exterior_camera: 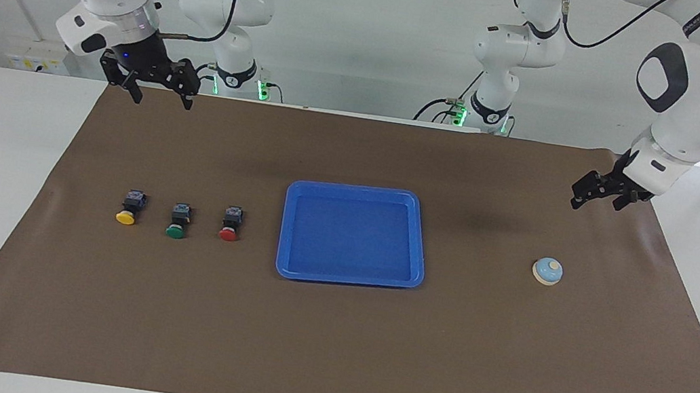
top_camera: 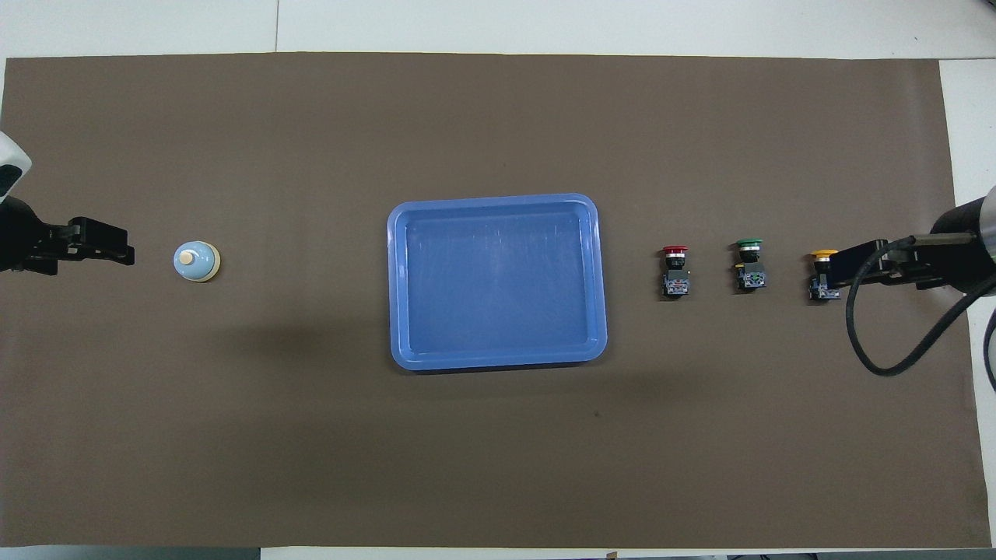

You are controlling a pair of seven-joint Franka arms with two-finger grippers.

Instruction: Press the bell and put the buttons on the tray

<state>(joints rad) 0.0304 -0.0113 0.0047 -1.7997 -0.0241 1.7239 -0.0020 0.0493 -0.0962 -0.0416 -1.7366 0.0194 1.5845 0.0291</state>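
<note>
Left pincer (exterior_camera: pixel 599 194) is raised over the brown mat (exterior_camera: pixel 329 344) at the left arm's end of the surface, jaws spread, nothing gripped, clear of the small light-blue dome bell with cream knob (exterior_camera: pixel 548 271). Right pincer (exterior_camera: pixel 159 92) is held up over the mat, midway along the right arm's end, jaws parted, empty. The flat bright-blue plastic tray (exterior_camera: pixel 348 280) sits mid-mat. Red-capped (exterior_camera: pixel 230 223), green-capped (exterior_camera: pixel 178 221) and yellow-capped (exterior_camera: pixel 128 207) black push buttons are lined up beside it toward the right arm's end.
</note>
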